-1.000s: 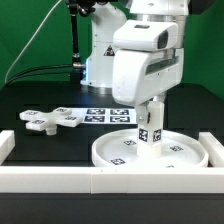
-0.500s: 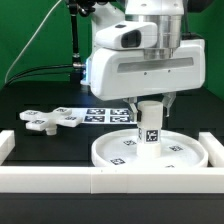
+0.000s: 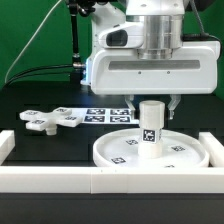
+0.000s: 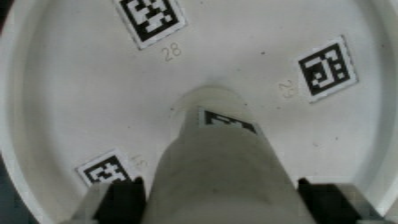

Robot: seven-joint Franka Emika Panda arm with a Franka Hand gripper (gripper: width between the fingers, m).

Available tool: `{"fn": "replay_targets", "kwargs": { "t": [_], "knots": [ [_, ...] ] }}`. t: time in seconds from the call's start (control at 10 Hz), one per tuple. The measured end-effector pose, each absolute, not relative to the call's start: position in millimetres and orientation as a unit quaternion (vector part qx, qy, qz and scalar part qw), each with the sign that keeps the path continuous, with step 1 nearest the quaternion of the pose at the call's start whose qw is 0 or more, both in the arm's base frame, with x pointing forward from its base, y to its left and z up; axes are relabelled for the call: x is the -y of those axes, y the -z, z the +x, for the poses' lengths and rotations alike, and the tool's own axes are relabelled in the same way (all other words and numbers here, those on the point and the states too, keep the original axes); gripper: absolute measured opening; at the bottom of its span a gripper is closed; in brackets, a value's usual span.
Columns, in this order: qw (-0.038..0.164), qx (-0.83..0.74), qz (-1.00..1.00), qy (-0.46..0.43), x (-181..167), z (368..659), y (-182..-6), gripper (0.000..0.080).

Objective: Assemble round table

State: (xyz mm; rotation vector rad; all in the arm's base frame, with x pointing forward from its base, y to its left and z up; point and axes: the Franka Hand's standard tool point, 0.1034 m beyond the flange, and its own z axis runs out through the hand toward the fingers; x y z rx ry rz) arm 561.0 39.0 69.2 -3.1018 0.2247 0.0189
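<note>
On the exterior view's left, the base (image 3: 45, 119) is seen lying flat, well apart from the rest. Further right, the leg (image 3: 150, 128) is stood upright in the middle of the disc (image 3: 185, 152). The fingers (image 4: 121, 200) of the gripper (image 3: 151, 103) are set on each side of its top; whether it is squeezed cannot be told. If the leg is let lean, it could be tipped over or jammed crooked in the disc.
</note>
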Motion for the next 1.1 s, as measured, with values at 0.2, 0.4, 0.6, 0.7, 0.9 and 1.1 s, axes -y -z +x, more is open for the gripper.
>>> {"fn": "replay_targets", "kwargs": {
  "t": [0.2, 0.4, 0.6, 0.7, 0.9, 1.1],
  "knots": [
    [0.016, -0.131, -0.991, -0.007, -39.2, 561.0, -69.2, 0.0407],
    [0.022, -0.228, -0.973, -0.01, -39.8, 560.8, -68.9, 0.0407],
    [0.027, -0.358, -0.933, -0.019, -41.1, 559.5, -68.9, 0.0407],
    [0.034, -0.414, -0.909, -0.028, -41.1, 558.2, -68.8, 0.0407],
    [0.043, -0.486, -0.872, -0.038, -40.8, 558.0, -68.7, 0.0407],
    [0.044, -0.536, -0.842, -0.041, -41.4, 558.3, -68.9, 0.0407]
  ]
}}
